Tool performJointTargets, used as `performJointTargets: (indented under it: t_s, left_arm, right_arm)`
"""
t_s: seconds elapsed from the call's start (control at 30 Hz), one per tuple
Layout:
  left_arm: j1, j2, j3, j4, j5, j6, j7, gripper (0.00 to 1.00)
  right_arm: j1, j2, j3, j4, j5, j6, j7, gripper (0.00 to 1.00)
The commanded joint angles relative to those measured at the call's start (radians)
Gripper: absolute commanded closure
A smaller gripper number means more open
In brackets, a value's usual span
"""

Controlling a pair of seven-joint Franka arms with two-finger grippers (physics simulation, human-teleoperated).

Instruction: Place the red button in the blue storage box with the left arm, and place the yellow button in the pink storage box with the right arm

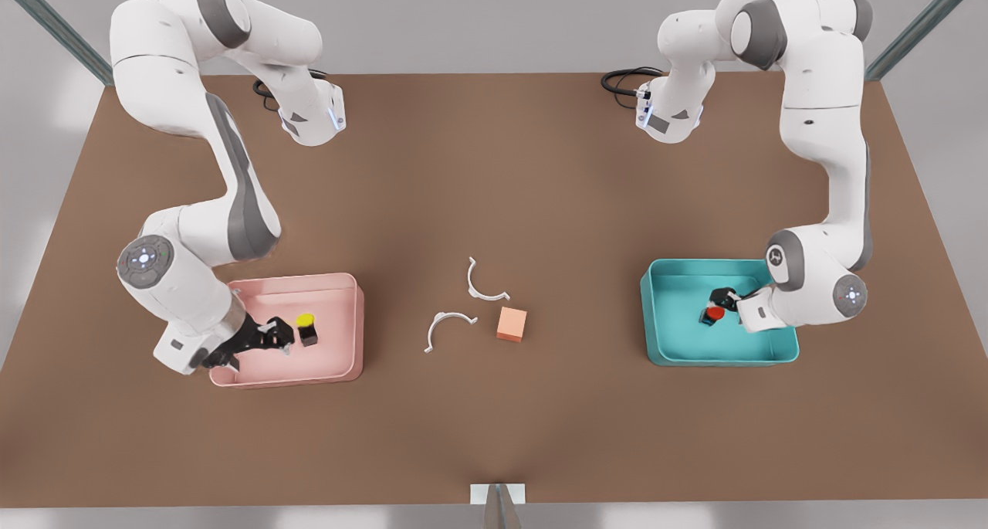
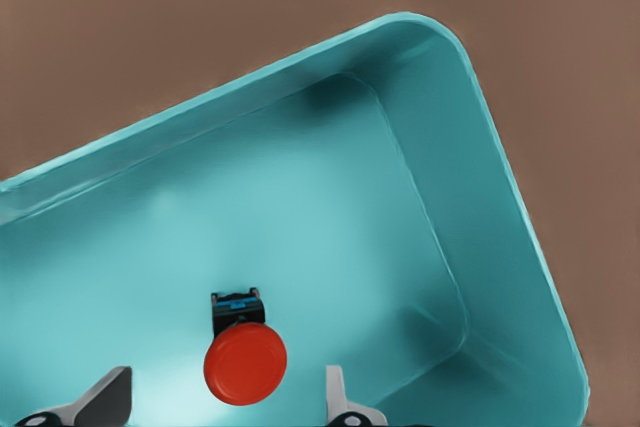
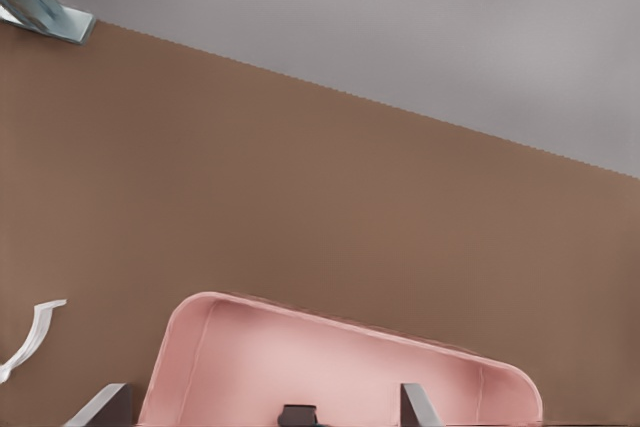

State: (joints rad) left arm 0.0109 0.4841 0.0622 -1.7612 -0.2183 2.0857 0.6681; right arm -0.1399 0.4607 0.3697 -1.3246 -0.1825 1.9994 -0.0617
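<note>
Front view first: my left claw (image 1: 724,303) is down inside the blue storage box (image 1: 665,344), and the red button (image 1: 715,313) sits right at its fingertips on the box floor. My right claw (image 1: 272,337) is low in the pink storage box (image 1: 349,336), with the yellow button (image 1: 307,329) standing just beyond its tips, apart from them. A peach cube (image 1: 512,323) and two white clips (image 1: 488,282) lie on the tabletop (image 1: 494,166) between the boxes, nowhere near either claw.

Left wrist view: the claw is released, fingers (image 2: 105,399) spread wide, the red button (image 2: 245,360) lying between them with gaps on both sides, inside the blue storage box (image 2: 500,167).

Right wrist view: fingers (image 3: 418,405) released too, a dark bit of the yellow button (image 3: 297,415) showing between them, the pink storage box (image 3: 200,327) rim ahead.

So I reckon both drops are done. Best move: lift each claw straight up, fingers kept wide, so nothing gets nudged.
</note>
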Motion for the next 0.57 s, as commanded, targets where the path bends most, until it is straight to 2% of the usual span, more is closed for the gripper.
performJointTargets:
  t_s: [0.0, 0.03, 0.1, 0.17, 0.2, 0.23, 0.27, 0.3, 0.53]
  left_arm:
    - [0.0, -0.064, -0.001, 0.022, -0.003, -0.019, -0.137, 0.0]
    - [-0.003, -0.104, 0.001, 0.038, 0.007, -0.082, -0.301, 0.0]
    - [0.017, -0.107, 0.004, 0.253, 0.01, -0.367, -0.617, 0.0]
    - [0.014, -0.124, 0.005, 0.368, 0.118, -0.502, -0.777, 0.0]
    - [0.011, -0.185, 0.005, 0.396, 0.119, -0.541, -0.814, 0.0]
    - [0.009, -0.263, -0.001, 0.365, 0.116, -0.536, -0.809, 0.0]
    - [0.012, -0.32, -0.008, 0.333, 0.114, -0.533, -0.803, 0.0]
    - [0.011, -0.332, -0.012, 0.327, 0.117, -0.533, -0.772, 0.0]
    - [0.018, -0.343, -0.031, 0.293, 0.12, -0.503, -0.768, 0.0]
  right_arm:
    - [0.0, -0.096, -0.002, 0.056, -0.003, -0.376, 0.082, 0.0]
    - [-0.021, -0.143, -0.002, 0.042, 0.054, -0.435, 0.086, 0.0]
    - [-0.055, -0.194, 0.003, 0.034, 0.098, -0.435, 0.079, 0.0]
    - [-0.053, -0.182, -0.002, 0.033, 0.031, -0.424, 0.074, 0.0]
    - [-0.06, -0.186, -0.002, 0.036, 0.041, -0.426, 0.062, 0.0]
    - [0.01, -0.238, -0.059, 0.021, 0.041, -0.435, 0.06, 0.0]
    - [0.178, -0.289, -0.248, -0.022, 0.046, -0.435, 0.046, 0.0]
    - [0.186, -0.355, -0.284, -0.129, 0.084, -0.39, 0.016, 0.0]
    - [0.192, -0.335, -0.295, -0.13, 0.141, -0.387, 0.023, 0.0]
